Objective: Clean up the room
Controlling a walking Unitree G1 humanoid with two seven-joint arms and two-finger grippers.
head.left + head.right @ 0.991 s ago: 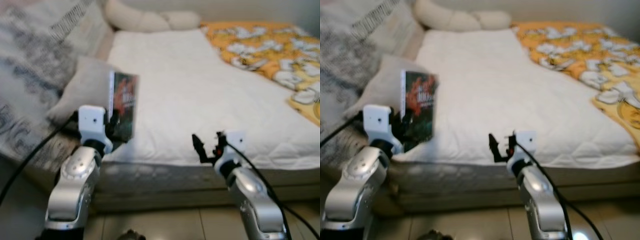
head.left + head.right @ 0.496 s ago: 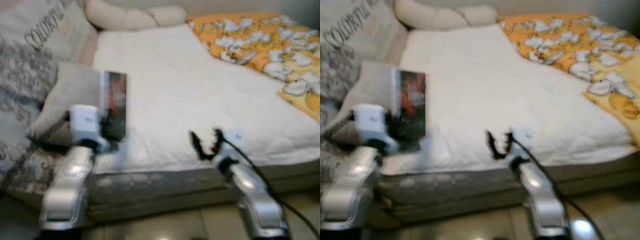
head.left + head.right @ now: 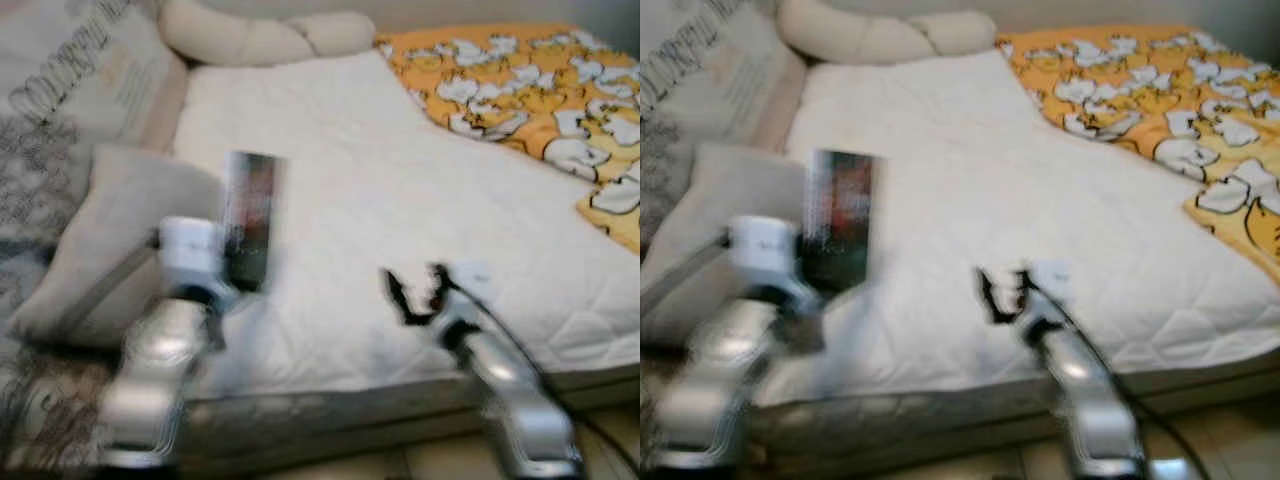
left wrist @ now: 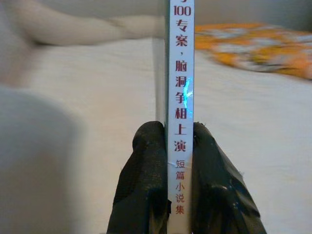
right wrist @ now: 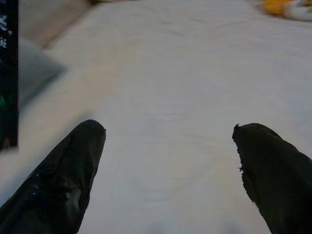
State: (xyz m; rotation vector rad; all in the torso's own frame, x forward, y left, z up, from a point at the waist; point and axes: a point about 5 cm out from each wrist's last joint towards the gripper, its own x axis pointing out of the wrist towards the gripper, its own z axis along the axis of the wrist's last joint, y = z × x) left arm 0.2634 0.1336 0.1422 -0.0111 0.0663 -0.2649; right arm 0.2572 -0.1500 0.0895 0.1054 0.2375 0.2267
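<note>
Here the left tool grips a book upright above the bed near its left edge, beside a grey pillow. The right tool hangs spread wide over bare white mattress.

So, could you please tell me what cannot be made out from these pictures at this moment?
- Book cover: motion blur in both eye views smears its print; the left wrist view gives the spine alone.
- Lower spine: its end cut off by the bottom edge of the left wrist view.
- Writing on the grey bedding: cut by the edge and blurred in the eye views.
- Right gripper: jaws apart over the white mattress; its exact height above it is unclear.
</note>
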